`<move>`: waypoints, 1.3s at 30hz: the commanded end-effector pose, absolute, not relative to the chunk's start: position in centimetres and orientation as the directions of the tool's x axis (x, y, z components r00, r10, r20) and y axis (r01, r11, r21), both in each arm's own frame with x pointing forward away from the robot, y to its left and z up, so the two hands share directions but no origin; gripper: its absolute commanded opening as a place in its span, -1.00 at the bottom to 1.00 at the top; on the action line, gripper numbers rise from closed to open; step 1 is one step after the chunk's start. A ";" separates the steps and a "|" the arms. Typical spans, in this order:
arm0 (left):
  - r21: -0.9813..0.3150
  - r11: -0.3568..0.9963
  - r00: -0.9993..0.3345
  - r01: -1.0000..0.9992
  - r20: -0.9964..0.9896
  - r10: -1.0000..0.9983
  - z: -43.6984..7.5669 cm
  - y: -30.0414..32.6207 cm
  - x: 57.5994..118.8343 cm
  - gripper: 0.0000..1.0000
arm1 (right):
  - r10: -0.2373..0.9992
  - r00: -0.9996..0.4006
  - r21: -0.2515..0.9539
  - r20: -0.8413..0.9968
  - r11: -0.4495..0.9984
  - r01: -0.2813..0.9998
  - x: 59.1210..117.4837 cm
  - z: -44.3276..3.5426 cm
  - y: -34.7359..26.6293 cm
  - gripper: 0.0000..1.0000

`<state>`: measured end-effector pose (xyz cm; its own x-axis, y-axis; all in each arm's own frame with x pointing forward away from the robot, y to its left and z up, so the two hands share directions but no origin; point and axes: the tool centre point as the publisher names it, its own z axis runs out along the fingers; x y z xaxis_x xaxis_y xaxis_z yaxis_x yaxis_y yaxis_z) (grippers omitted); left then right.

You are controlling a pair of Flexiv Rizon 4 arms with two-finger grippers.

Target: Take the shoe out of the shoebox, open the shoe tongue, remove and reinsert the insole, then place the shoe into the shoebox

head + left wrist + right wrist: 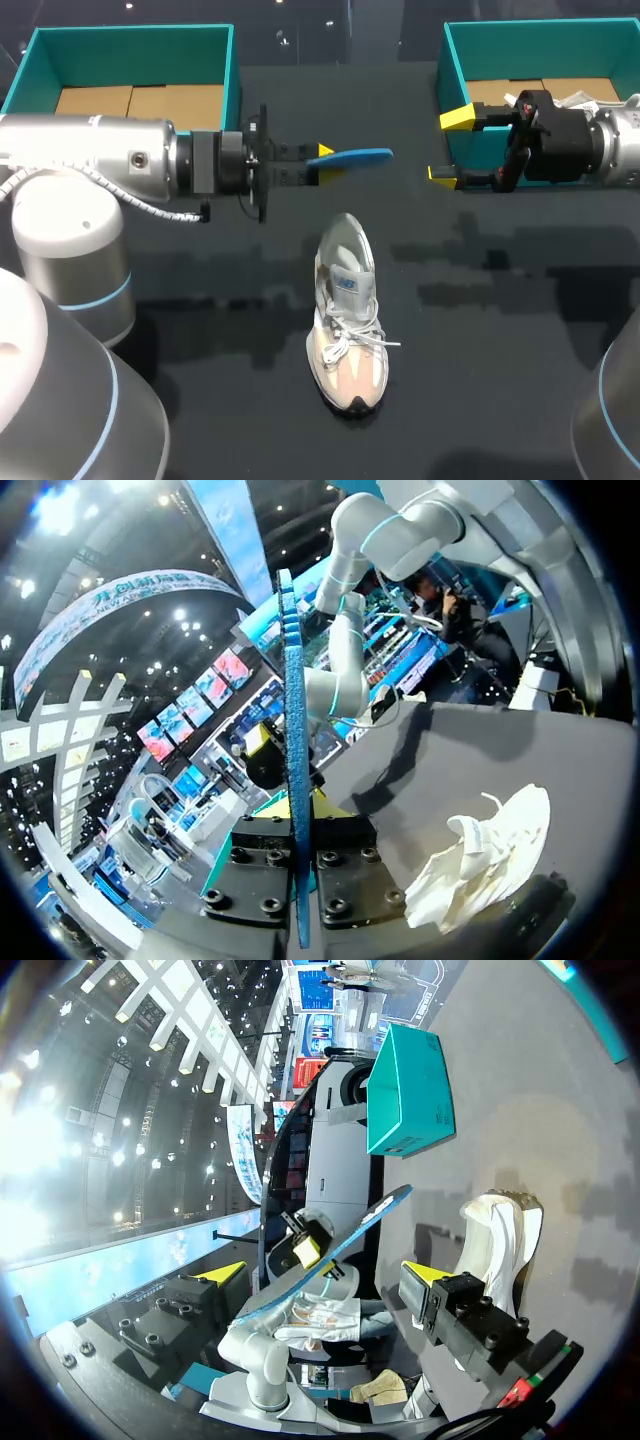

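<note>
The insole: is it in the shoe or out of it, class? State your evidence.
Out. The blue insole is clamped in the left gripper, held well apart from the shoe.

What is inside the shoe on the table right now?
The shoe shows only pale lining at its open heel end. The blue insole is outside it, clamped in the left gripper. Its tongue and laces cover the front interior.

Tabletop (500,380): shoe (347,320) at centre, toe toward the near edge. Left shoebox (130,55) at far left, right shoebox (540,50) at far right. Insole (358,156) behind the shoe, above the tabletop, clamped in left end effector (328,163). Right end effector (450,146) at the right shoebox's near left corner.
</note>
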<state>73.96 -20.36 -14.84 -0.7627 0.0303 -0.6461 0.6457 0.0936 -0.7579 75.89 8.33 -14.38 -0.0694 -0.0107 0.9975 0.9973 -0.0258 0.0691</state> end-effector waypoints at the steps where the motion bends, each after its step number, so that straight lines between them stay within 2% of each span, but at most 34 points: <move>1: -0.850 0.120 -0.858 0.513 -0.512 0.041 -14.5 -20.5 74.2 -1.00 | -0.008 -0.069 0.069 0.998 -0.028 0.997 75.7 -14.4 8.4 1.00; 8: -0.967 0.154 -0.979 0.205 -0.203 0.027 -13.7 -19.8 74.7 -1.00 | -0.008 -0.069 0.069 0.998 -0.028 0.997 75.7 -14.4 8.4 1.00; 18: -0.975 0.175 -0.990 -0.135 0.140 0.015 -11.7 -20.3 74.4 -1.00 | -0.008 -0.069 0.069 0.998 -0.028 0.997 75.7 -14.4 8.4 1.00; 21: -0.945 0.172 -0.958 -0.279 0.285 0.016 -11.2 -20.5 74.1 -1.00 | -0.008 -0.069 0.069 0.998 -0.028 0.997 75.7 -14.4 8.4 1.00; 30: -0.867 0.108 -0.870 -0.486 0.492 0.036 -11.1 -21.9 72.0 -1.00 | -0.008 -0.069 0.069 0.998 -0.028 0.997 75.7 -14.4 8.4 1.00; 35: -0.683 0.049 -0.683 -0.729 0.730 0.016 -11.3 -22.2 71.8 -1.00 | -0.008 -0.069 0.069 0.998 -0.028 0.997 75.7 -14.4 8.4 1.00; 39: -0.683 0.049 -0.683 -0.729 0.730 0.016 -11.3 -22.2 71.8 -1.00 | -0.008 -0.069 0.069 0.998 -0.028 0.997 75.7 -14.4 8.4 1.00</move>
